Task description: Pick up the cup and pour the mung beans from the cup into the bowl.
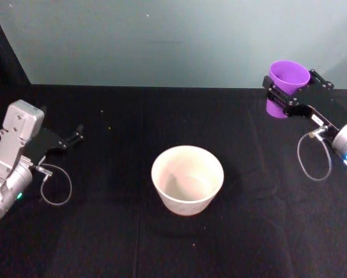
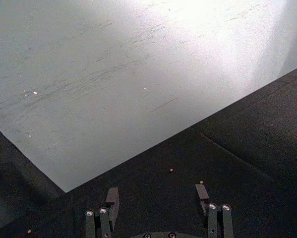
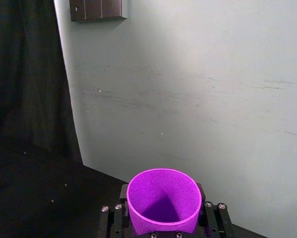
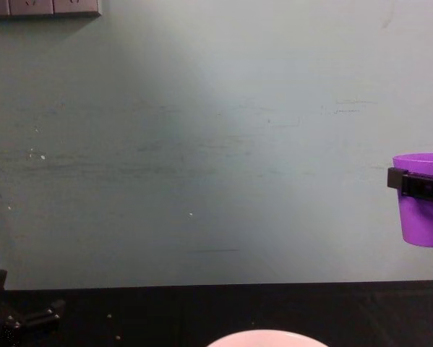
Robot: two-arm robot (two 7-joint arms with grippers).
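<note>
Far right and raised, the cup (image 1: 288,78) is held upright by the right claw (image 1: 295,92); the bowl (image 1: 187,200) lies leftward, nearer and lower. The left claw (image 1: 75,136) is parked, spread wide.

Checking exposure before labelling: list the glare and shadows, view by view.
Left wrist view: strong glare washes out part of the wall beyond the open left gripper. Right wrist view: a wedge of shadow darkens the inside of the cup held in the right gripper. Head view: soft shading inside the bowl, no glare.
</note>
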